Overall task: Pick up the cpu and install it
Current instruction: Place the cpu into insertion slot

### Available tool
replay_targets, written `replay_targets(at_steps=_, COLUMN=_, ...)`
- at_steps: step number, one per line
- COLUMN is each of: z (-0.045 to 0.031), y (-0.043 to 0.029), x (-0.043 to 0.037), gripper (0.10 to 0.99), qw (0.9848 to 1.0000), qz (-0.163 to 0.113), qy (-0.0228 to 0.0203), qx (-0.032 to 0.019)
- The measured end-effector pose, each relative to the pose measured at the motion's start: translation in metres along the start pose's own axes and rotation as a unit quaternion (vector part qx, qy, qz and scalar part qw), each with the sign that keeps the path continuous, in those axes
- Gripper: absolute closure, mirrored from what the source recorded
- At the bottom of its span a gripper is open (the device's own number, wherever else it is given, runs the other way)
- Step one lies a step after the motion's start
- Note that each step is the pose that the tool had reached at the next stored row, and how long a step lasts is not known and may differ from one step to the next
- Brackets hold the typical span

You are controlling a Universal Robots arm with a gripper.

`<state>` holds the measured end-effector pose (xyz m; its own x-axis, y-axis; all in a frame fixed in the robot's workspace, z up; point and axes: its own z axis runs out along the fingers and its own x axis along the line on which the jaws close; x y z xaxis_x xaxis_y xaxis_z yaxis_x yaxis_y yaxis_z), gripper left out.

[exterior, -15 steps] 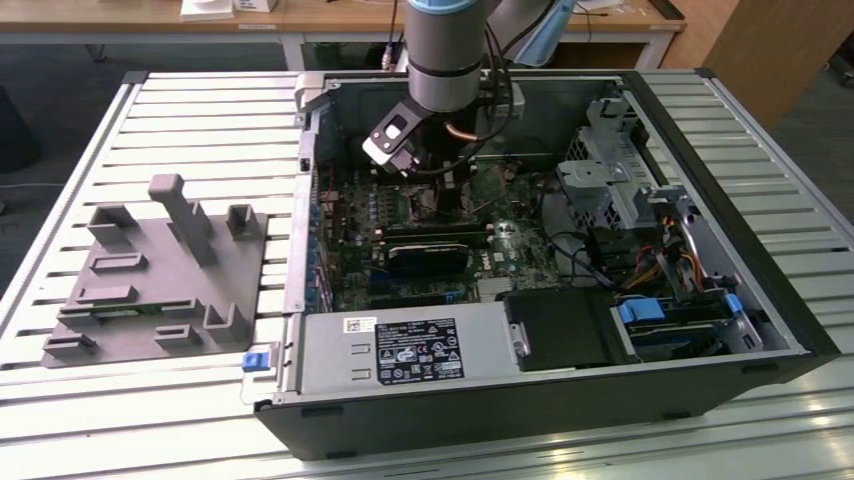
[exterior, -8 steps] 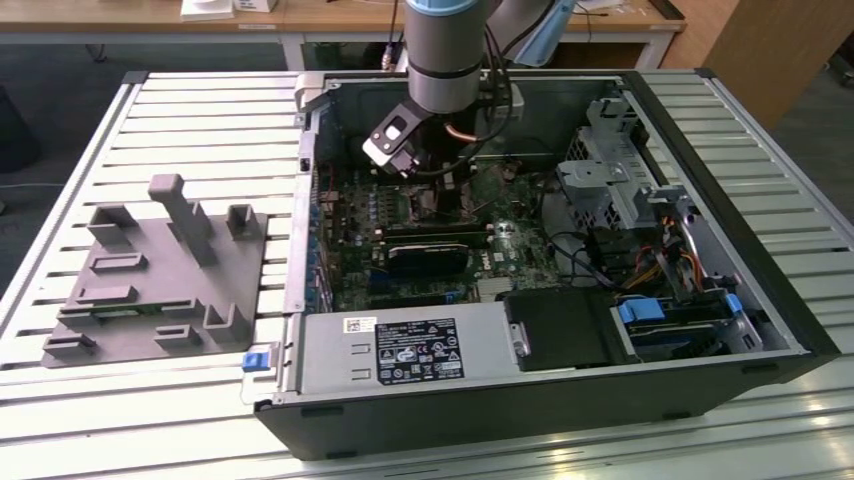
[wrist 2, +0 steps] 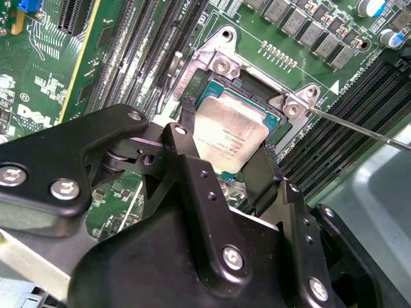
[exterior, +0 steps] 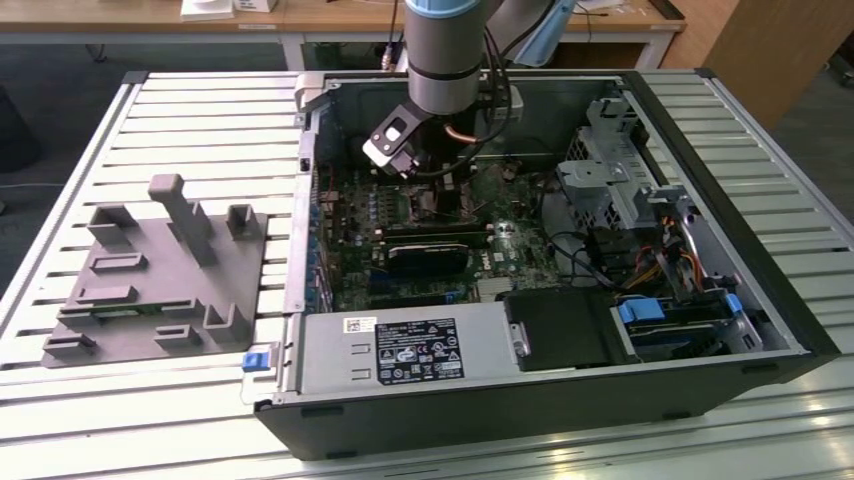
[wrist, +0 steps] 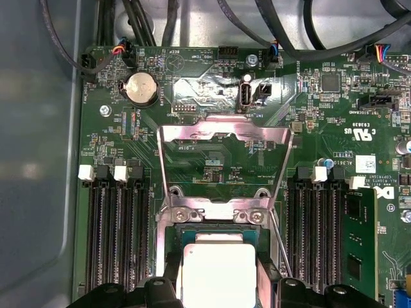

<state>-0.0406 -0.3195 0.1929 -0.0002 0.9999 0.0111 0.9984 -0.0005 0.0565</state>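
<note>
The cpu (wrist 2: pixel 229 136), a small square chip with a silver-grey metal top, lies level in or just over the open socket (wrist 2: pixel 212 83) on the green motherboard. In both wrist views my gripper (wrist 2: pixel 228 146) has its black fingers (wrist 2: pixel 186 125) against two opposite edges of the cpu (wrist: pixel 218 266), so it is shut on the chip. I cannot tell whether the chip is fully seated. In the exterior view the arm (exterior: pixel 441 60) reaches straight down into the open computer case (exterior: pixel 561 400), with its wrist above the board's middle.
The socket's metal load plate (wrist: pixel 225 138) stands open, and its thin lever (wrist 2: pixel 359 128) sticks out beside the socket. Memory slots (wrist: pixel 119 224) flank the socket, one holding a green stick (wrist: pixel 359 244). Cables (exterior: pixel 601 260) and drive cages crowd the case. A grey tray (exterior: pixel 160 270) sits on the exterior view's left.
</note>
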Motion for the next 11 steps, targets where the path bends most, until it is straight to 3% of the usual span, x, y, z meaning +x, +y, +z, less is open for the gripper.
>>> replay_targets(at_steps=10, z=0.0003, y=0.0000, x=0.0000, gripper=0.533, qw=1.0000, qz=0.000, qy=0.0001, qx=-0.0001)
replay_targets(at_steps=11, z=0.0003, y=0.0000, x=0.0000, gripper=0.475, qw=1.0000, qz=0.000, qy=0.0001, qx=-0.0001)
